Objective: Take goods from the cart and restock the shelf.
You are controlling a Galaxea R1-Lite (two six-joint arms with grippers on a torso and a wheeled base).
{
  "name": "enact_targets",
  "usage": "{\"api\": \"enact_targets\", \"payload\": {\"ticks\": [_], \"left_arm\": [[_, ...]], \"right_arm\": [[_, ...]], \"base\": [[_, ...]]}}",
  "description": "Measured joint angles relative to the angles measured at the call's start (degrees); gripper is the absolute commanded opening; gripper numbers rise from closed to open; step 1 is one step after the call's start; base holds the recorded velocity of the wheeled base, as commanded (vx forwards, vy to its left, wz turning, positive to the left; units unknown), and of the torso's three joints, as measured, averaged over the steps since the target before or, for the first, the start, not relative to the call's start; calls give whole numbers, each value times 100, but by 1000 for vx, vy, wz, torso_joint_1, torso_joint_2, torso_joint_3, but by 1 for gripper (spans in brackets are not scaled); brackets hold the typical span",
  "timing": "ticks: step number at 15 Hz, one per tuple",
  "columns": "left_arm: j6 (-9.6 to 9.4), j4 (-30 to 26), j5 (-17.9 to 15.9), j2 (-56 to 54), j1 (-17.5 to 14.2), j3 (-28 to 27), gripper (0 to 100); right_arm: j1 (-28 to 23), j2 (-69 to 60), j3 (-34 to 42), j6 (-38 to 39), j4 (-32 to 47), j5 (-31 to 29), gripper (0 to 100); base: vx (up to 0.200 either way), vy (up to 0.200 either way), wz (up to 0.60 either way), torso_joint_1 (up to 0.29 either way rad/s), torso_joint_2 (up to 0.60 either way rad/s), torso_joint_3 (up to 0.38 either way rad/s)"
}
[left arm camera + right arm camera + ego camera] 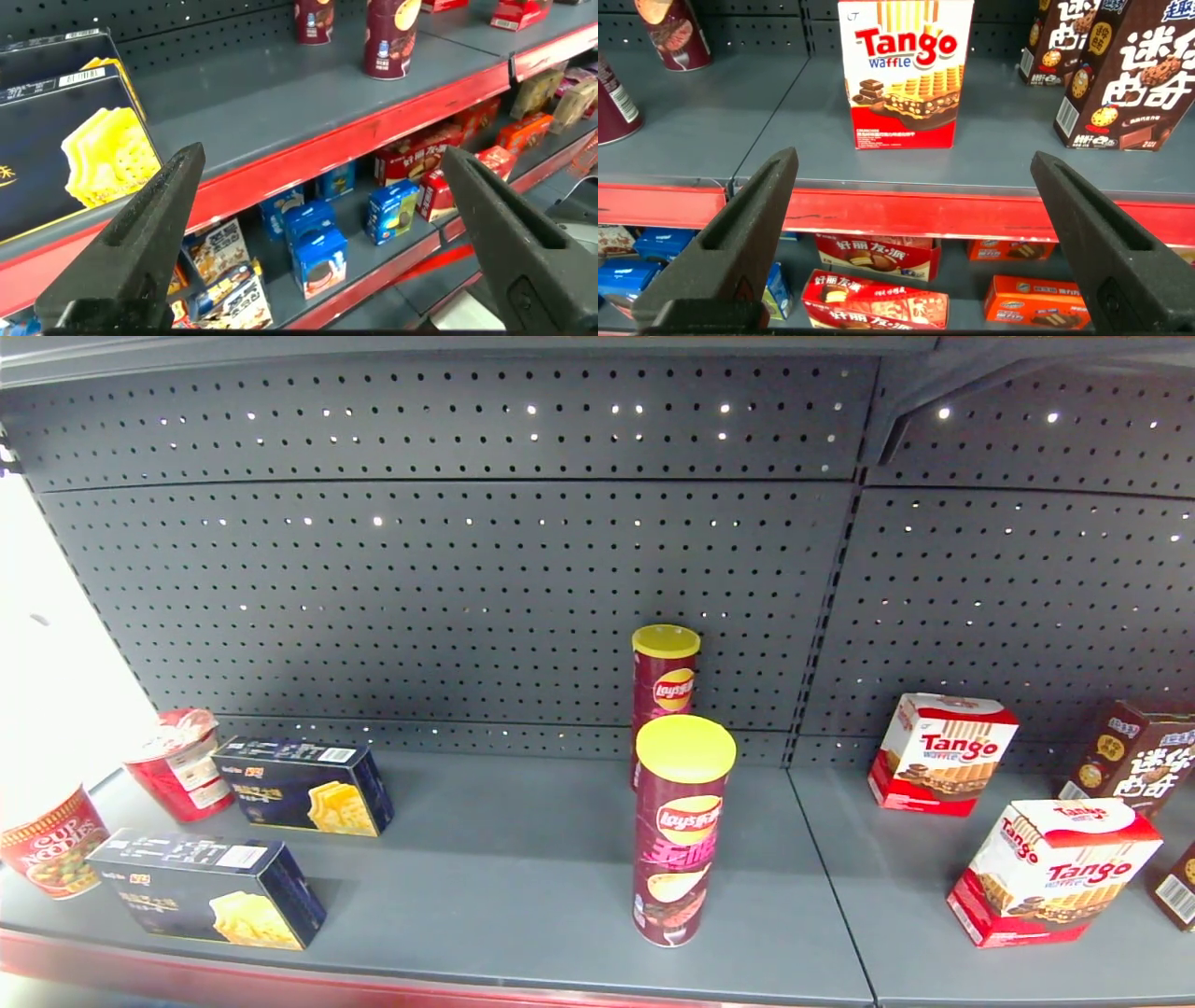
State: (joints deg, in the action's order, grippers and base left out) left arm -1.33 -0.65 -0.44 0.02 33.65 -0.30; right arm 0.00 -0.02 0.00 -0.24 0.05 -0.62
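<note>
The left pincer (320,154) stands wide apart and holds nothing, level with the red front lip of the shelf (308,93). Near one of its fingers (140,233) a dark blue cracker box (65,140) sits at the shelf's front. Farther along stand two maroon chip cans (388,37).

The right pincer (913,157) is likewise spread and empty. It faces the same red lip, with a Tango waffle box (906,75) upright beyond it and brown cookie boxes (1130,75) beside that.

Under the lip, a lower tier carries blue packs (318,252) and red packs (878,299).

From the head, the shelf board runs left to right:
- At the left end are two red noodle cups (51,845).
- Next come two of the dark blue boxes, one behind the other.
- In the middle are the cans – the front can (681,840) and the rear can (665,686) against the pegboard.
- In the right bay are a rear waffle box (938,751), a nearer one (1050,873) and the cookie boxes.
</note>
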Motion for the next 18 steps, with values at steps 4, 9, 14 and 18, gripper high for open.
{"api": "enact_targets", "payload": {"ticks": [4, 9, 14, 18], "left_arm": [[35, 10, -11, 0, 9, 4, 100], [100, 11, 4, 0, 11, 4, 100], [89, 7, 6, 0, 11, 1, 100], [138, 44, 133, 0, 17, 6, 100]], "right_arm": [[0, 0, 0, 0, -2, 0, 100], [0, 0, 0, 0, -5, 0, 100], [0, 0, 0, 0, -5, 0, 100], [0, 0, 0, 0, -5, 0, 100]], "base": [[0, 0, 0, 0, 0, 0], [0, 0, 0, 0, 0, 0], [0, 0, 0, 0, 0, 0], [0, 0, 0, 0, 0, 0]]}}
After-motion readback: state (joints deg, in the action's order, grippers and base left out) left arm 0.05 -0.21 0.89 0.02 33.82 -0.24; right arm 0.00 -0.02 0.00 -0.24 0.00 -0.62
